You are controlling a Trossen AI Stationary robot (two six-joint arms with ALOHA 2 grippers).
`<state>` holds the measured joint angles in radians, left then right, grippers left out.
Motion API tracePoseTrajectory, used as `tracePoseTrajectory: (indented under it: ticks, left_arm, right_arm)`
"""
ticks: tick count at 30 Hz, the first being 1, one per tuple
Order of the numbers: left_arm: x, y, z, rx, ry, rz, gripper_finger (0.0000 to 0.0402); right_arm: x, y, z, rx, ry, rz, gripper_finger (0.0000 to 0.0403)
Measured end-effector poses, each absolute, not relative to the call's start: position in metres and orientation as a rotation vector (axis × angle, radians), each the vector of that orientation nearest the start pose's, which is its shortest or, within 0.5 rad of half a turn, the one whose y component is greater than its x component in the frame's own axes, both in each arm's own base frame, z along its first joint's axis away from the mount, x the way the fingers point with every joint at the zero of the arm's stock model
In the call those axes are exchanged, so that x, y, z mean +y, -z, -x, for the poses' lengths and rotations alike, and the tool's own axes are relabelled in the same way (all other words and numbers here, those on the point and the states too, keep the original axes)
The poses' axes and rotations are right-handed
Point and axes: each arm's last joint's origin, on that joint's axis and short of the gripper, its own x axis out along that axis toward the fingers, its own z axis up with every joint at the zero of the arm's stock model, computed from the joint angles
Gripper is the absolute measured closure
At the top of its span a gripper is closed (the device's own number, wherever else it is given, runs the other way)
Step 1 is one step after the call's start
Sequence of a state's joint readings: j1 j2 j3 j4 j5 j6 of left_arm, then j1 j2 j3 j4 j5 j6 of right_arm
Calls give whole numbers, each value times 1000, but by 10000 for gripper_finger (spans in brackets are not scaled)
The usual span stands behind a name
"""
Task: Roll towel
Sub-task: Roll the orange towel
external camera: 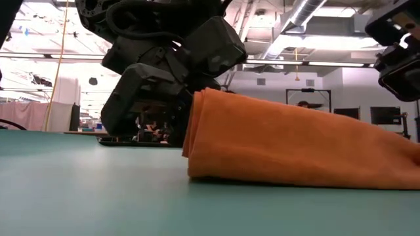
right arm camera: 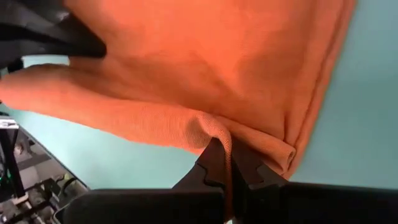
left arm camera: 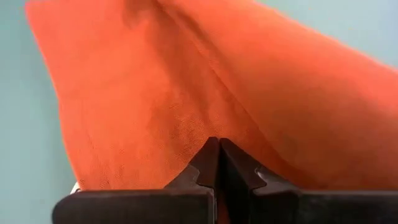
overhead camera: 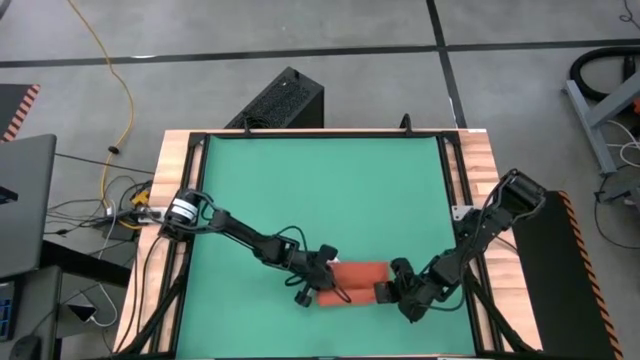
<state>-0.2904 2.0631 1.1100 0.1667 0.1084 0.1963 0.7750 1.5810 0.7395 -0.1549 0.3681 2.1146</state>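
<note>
The orange-red towel (overhead camera: pixel 355 280) lies as a narrow, several-layered bundle on the green mat (overhead camera: pixel 320 190) near the table's near edge. In the low view the towel (external camera: pixel 295 144) rests on the mat with its thick folded end toward the dark gripper body (external camera: pixel 164 85). My left gripper (overhead camera: pixel 322 288) is shut at the towel's left end. My right gripper (overhead camera: pixel 392 292) is shut at its right end. A small white tag shows. My left gripper (left arm camera: pixel 219 158) pinches cloth at the towel's left end (left arm camera: pixel 205 124) between its two shut fingers, coming from the table's left. How many layers, I cannot tell. The towel's underside rests on the mat. My right gripper (right arm camera: pixel 227 158) pinches a small raised fold (right arm camera: pixel 214 127) at the towel's right end between its two shut fingers, coming from the table's right. Several layered edges (right arm camera: pixel 292 152) show beside the fingers. The towel lies slack on the mat.
Wooden table borders (overhead camera: pixel 175 170) and a black frame rail (overhead camera: pixel 320 133) surround the mat. A black box (overhead camera: pixel 280 100) stands beyond the far edge. Cables and a laptop (overhead camera: pixel 25 200) lie left of the table. The mat's far part is bare.
</note>
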Motion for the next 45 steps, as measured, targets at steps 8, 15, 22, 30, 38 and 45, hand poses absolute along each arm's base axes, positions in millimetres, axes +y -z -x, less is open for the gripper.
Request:
tracePoseTrajectory:
  ticks: [8, 15, 22, 30, 38, 45]
  left_arm:
    - [-124, -111, -377, 793, 358, -406, 401]
    - [-119, -150, -363, 802, 154, -626, 401]
    - [-116, -177, -357, 759, 104, -603, 401]
    - [-107, -176, -355, 810, -72, -750, 401]
    - [-101, -179, -357, 803, -159, -833, 401]
    - [-96, -179, -359, 803, -156, -804, 402]
  right_arm:
    - [185, -144, -212, 833, 612, -1402, 392]
    - [178, -144, -217, 852, 593, -1336, 392]
    - [172, -144, -223, 856, 552, -1240, 392]
    - [167, -145, -227, 872, 474, -1081, 392]
    - [168, -163, -242, 879, 367, -867, 392]
    - [159, -171, -254, 915, 323, -823, 392]
